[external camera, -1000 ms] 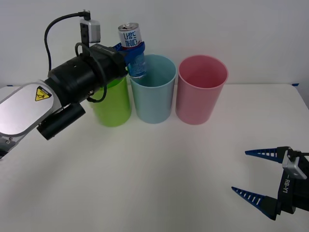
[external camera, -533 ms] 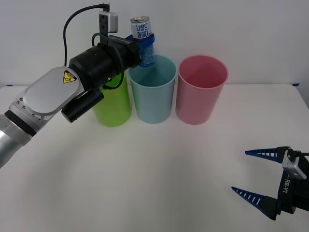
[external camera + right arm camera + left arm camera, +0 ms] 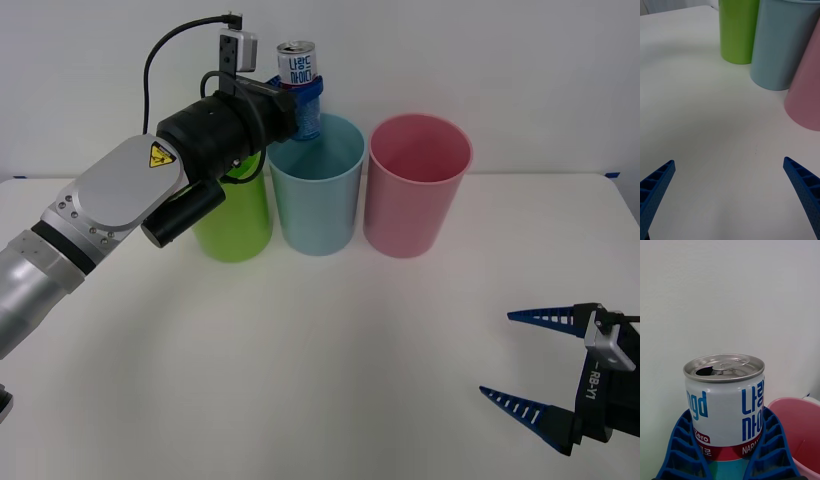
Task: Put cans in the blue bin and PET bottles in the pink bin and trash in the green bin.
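The can (image 3: 724, 405) is metal, with a brushed silver top and a glossy printed wall. The blue bin (image 3: 316, 190), pink bin (image 3: 415, 190) and green bin (image 3: 235, 220) look like smooth plastic with a soft sheen. The table (image 3: 330, 350) is white, matt and smooth. The ribbed blue fingers (image 3: 769, 450) look like matt plastic.

can (image 3: 300, 78) above blue bin (image 3: 316, 190), between green bin (image 3: 235, 225), pink bin (image 3: 415, 190)
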Robot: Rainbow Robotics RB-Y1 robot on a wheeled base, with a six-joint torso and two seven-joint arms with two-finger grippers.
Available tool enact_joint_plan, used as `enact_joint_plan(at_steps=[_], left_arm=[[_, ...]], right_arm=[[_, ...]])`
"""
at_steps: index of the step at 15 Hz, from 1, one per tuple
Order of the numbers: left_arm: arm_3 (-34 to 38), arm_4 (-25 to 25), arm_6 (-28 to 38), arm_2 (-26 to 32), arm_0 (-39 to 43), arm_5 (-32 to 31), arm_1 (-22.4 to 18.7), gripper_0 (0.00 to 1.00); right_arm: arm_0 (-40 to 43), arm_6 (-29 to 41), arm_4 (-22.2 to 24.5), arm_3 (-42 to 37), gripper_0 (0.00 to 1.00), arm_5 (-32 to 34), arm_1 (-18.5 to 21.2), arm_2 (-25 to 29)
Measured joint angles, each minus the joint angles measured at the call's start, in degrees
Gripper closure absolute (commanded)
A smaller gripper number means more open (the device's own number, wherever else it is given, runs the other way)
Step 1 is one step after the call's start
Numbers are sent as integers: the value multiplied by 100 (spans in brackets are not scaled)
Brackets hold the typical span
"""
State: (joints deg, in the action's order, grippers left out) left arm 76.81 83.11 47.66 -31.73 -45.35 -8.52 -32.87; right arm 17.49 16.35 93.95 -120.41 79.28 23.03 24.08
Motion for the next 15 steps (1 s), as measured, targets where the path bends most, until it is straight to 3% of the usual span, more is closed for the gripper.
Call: enact_joint_plan(at_steps=[5, 6, 7, 15], left_arm=[[0, 19, 12, -24, 0, -1, 0, 99], [0, 20, 14, -26, 0, -1, 0, 57], [0, 23, 8, -26, 0, -1, 0, 2], [1, 75, -43, -26, -2, -2, 0, 0]], right_arm=[[0, 0, 0, 0, 0, 0, 0, 0], [0, 0, 0, 0, 0, 0, 0, 0], [0, 0, 0, 0, 0, 0, 0, 0], [0, 0, 0, 0, 0, 0, 0, 0]])
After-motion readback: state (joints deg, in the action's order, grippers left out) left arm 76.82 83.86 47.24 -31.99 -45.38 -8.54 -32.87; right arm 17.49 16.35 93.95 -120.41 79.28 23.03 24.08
